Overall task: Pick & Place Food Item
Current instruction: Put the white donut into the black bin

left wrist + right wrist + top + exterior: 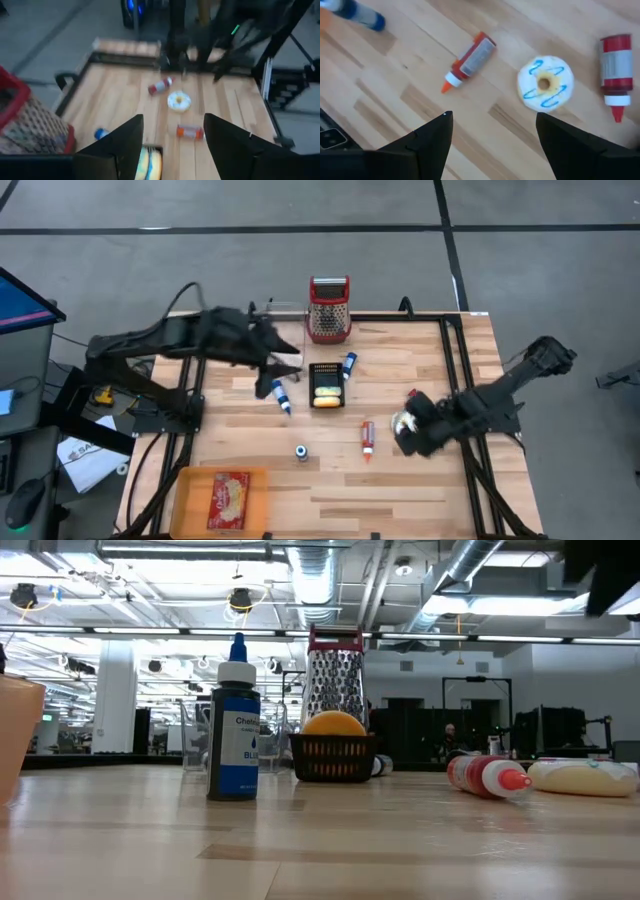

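A white donut with blue icing (545,82) lies flat on the table at the right, showing partly in the high view as the donut (404,421). My right gripper (494,117) hangs open just above and beside it, fingers pointing steeply down and touching nothing; it shows from above as my right gripper (408,434). A yellow food item (325,396) sits inside a small black basket (326,372) at the table's middle. My left gripper (272,376) is raised over the table left of the basket, open and empty, as the left wrist view shows of my left gripper (174,120).
A metal grater (328,308) stands at the far edge. Blue bottles (282,395) (348,364) lie beside the basket, and another (301,451) stands upright. Red bottles (469,62) (615,70) flank the donut. An orange tray (190,498) with a red packet sits near left.
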